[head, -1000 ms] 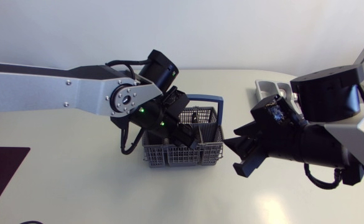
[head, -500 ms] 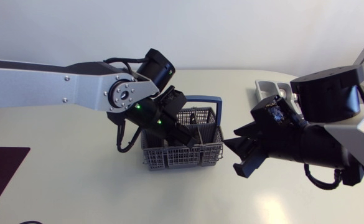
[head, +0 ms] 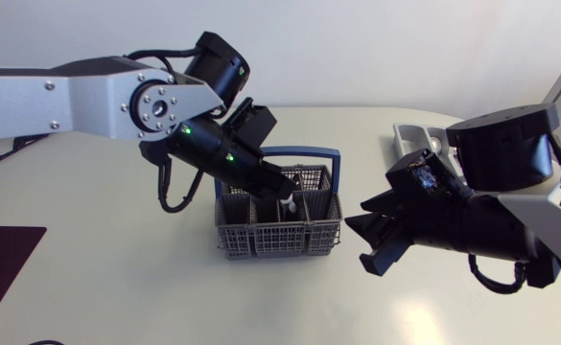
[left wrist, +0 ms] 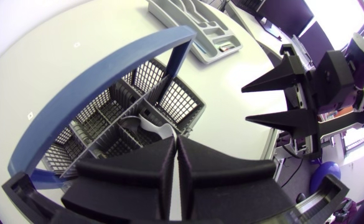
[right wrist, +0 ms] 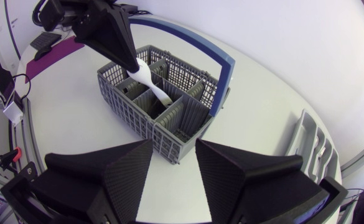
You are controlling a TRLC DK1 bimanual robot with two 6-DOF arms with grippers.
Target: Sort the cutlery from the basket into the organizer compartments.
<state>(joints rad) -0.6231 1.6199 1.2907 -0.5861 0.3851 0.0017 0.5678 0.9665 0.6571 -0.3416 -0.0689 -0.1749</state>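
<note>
**1 utensil in grip, half out of basket**

1 white utensil (right wrist: 149, 84) stands tilted in the basket (head: 280, 241), lower end inside a middle compartment. Left gripper (head: 280, 195), above the basket, is closed tight on its upper end. Right gripper (head: 362, 244) sits beside the basket, spread wide, empty. Judged light, stiff, smooth plastic; slip risk, so a firm hold across its flat stem suits.
</note>
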